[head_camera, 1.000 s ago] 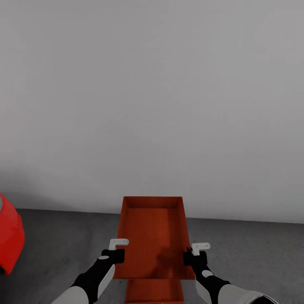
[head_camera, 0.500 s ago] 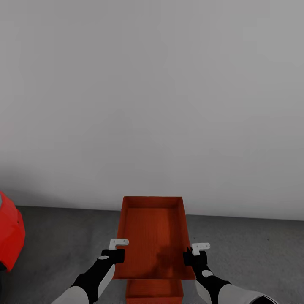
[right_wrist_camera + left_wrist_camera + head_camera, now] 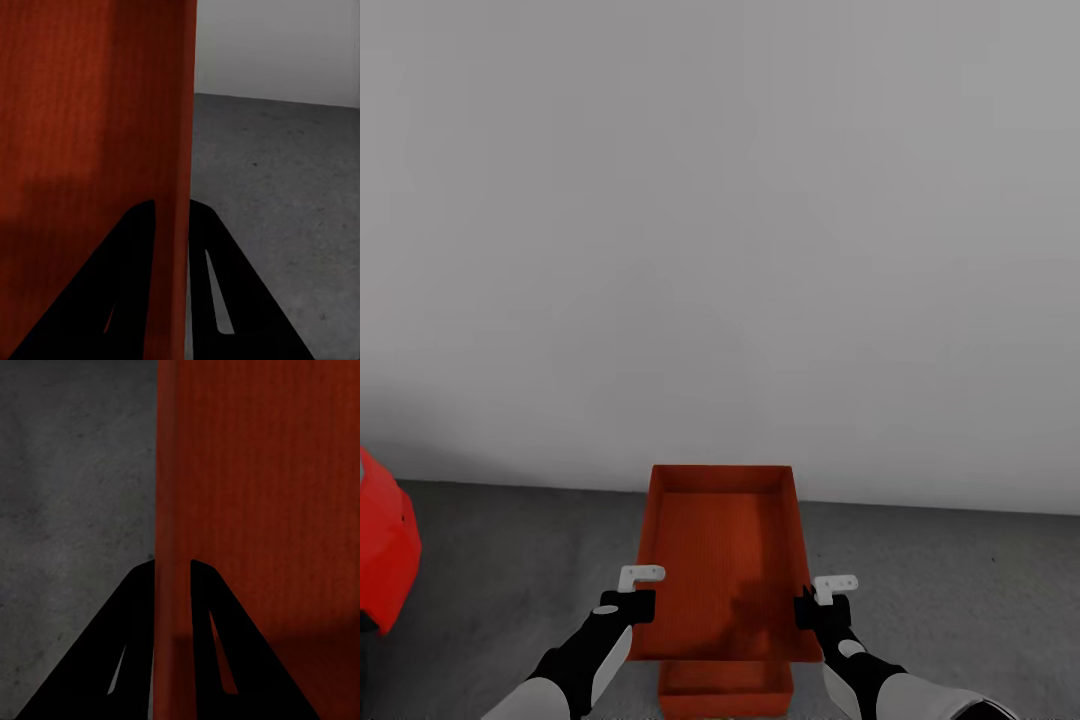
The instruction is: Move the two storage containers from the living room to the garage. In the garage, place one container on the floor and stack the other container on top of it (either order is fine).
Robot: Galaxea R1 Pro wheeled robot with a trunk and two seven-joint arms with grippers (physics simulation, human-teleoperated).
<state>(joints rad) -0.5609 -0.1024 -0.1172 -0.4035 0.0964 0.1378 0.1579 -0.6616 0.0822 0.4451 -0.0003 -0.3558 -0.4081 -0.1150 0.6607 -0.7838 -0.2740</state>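
Above the floor [image 3: 960, 600] you hold one bin [image 3: 722, 560] | left gripper [image 3: 643, 606] clamps its left wall | right gripper [image 3: 807, 610] clamps its right wall | second bin [image 3: 725, 690] lies below.

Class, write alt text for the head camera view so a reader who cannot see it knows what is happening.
Two robot arms hold an orange-red storage container by its side walls, left gripper and right gripper, above a second matching container on the grey concrete floor. A pale wall rises behind; a red car edges in at left.

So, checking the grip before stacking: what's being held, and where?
One storage container, by its side walls: left pincer and right pincer each clamp a wall.
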